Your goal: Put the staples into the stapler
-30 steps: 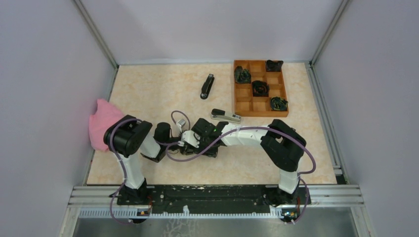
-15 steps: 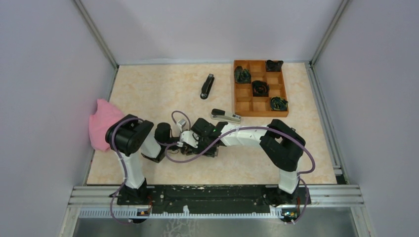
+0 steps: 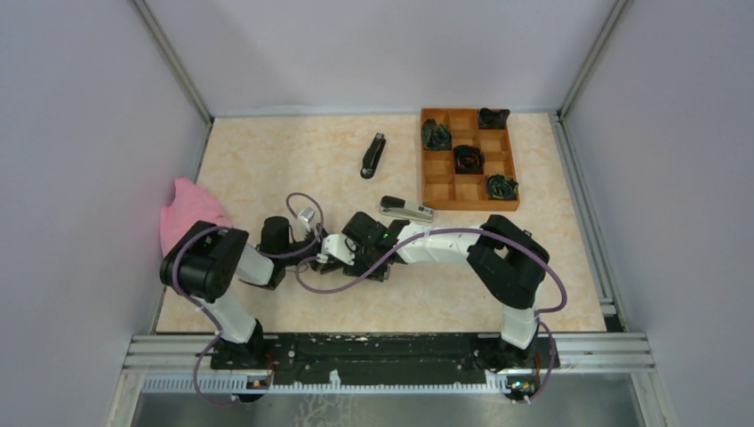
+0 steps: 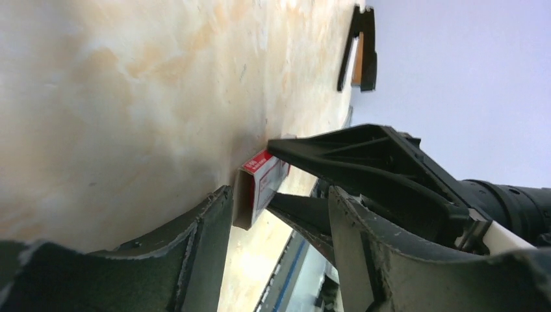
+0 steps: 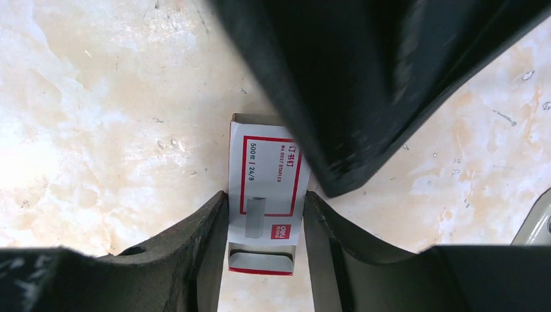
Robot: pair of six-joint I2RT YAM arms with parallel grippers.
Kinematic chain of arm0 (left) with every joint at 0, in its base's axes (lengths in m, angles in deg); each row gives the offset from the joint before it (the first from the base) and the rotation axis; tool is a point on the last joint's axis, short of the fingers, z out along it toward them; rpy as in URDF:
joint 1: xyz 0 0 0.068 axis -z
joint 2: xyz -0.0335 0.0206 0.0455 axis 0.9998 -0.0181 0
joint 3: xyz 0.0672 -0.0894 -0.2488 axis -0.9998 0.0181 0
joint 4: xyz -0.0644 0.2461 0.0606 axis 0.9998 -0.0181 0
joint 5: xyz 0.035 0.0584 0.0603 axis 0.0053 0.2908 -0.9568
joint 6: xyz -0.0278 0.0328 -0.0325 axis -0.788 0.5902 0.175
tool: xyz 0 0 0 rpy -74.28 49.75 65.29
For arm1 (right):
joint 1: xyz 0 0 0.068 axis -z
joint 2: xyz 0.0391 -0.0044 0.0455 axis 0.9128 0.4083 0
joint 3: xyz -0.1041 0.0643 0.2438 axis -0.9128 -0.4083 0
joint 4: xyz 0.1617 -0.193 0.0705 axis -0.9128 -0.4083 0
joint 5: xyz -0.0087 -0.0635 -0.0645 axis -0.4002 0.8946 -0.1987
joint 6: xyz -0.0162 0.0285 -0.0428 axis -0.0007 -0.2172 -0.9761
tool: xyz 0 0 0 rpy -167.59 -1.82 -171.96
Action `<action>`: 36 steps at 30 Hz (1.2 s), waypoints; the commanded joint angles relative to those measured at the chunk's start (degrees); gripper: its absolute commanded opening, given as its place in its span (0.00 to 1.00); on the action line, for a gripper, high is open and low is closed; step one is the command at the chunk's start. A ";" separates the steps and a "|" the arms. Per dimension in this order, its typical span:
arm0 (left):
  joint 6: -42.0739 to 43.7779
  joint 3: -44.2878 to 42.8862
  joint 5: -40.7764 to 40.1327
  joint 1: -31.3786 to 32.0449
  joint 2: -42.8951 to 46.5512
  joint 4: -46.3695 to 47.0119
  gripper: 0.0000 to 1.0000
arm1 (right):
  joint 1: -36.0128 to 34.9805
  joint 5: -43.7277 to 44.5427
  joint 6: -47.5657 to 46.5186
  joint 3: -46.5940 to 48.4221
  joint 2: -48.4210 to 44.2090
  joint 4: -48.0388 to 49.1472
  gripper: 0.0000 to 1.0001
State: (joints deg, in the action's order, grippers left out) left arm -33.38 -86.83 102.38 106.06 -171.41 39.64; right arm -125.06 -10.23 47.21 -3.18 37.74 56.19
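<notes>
While the right end effector (image 5: pixel 265 196) is pinching the white-and-red staple box (image 5: pixel 268 162) by its long sides, the box is lying flat on the tabletop (image 5: pixel 97 97), a little left of the middle and nearer the near edge. The left end effector (image 4: pixel 281 190) is hovering beside it, spread wide and carrying nothing. The thin cardboard is probably weighing little and crushing easily, so light pressure on the long sides is looking safest.

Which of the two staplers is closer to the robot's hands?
The silver-topped stapler, lying by the wooden tray's near left corner, close to the right hand gripping the staple box. The all-black stapler lies farther back.
</notes>
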 commanded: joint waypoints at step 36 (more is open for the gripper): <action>14.89 -23.50 -37.73 -3.84 20.63 -80.70 0.84 | 0.88 3.29 17.51 1.45 -1.40 14.41 0.73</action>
State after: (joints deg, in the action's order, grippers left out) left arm -17.95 -110.02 65.25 100.80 -151.32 -36.88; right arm -124.62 -6.64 62.38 2.05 43.49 65.56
